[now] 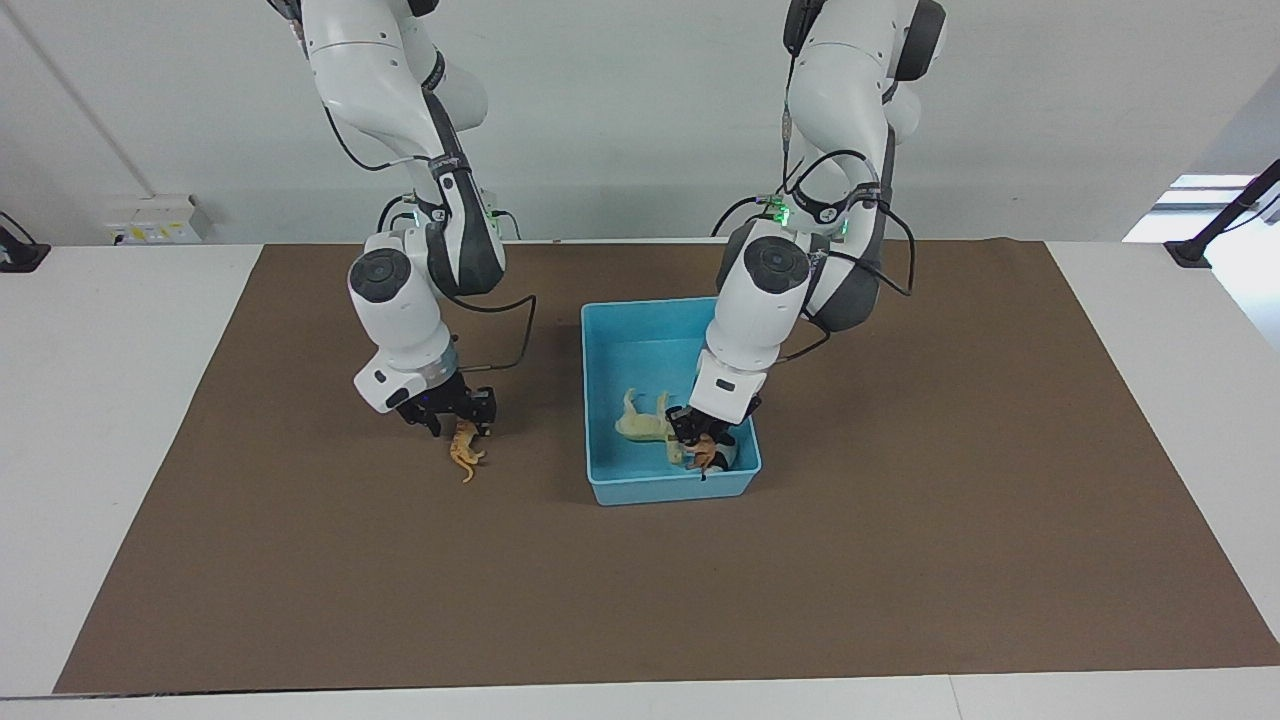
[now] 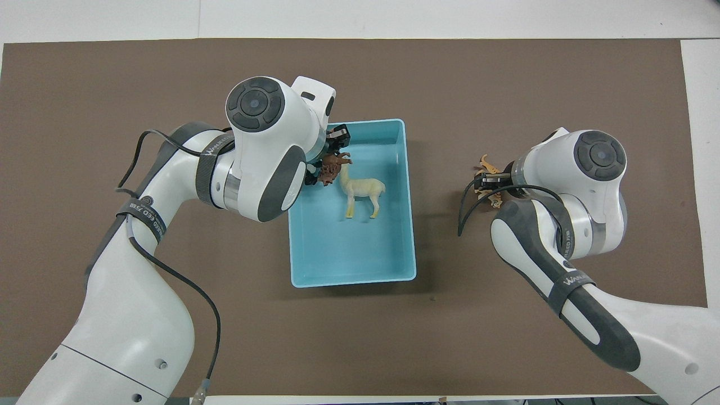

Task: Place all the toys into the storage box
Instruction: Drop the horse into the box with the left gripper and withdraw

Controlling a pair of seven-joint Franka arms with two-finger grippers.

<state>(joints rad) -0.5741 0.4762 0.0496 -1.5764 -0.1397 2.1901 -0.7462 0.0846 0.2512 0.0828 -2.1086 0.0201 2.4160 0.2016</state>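
The light blue storage box (image 1: pixel 600 400) (image 2: pixel 349 264) stands mid-table. The cream-yellow long-necked toy (image 1: pixel 640 422) (image 2: pixel 363 191) lies in it. My left gripper (image 1: pixel 700 438) (image 2: pixel 326 157) is down in the box's corner farthest from the robots, on the left arm's side. Its fingers are apart around the brown toy (image 1: pixel 706 457) (image 2: pixel 332 164). A white and black bit beside the brown toy may be the panda. My right gripper (image 1: pixel 457 415) (image 2: pixel 488 183) is low over the mat, toward the right arm's end. Its fingers are apart around the orange toy (image 1: pixel 465 452) (image 2: pixel 485 165).
A brown mat (image 1: pixel 900 560) covers the white table (image 1: pixel 100 450). Wall sockets (image 1: pixel 155 220) and a black clamp (image 1: pixel 1195 250) sit at the table's robot-side corners.
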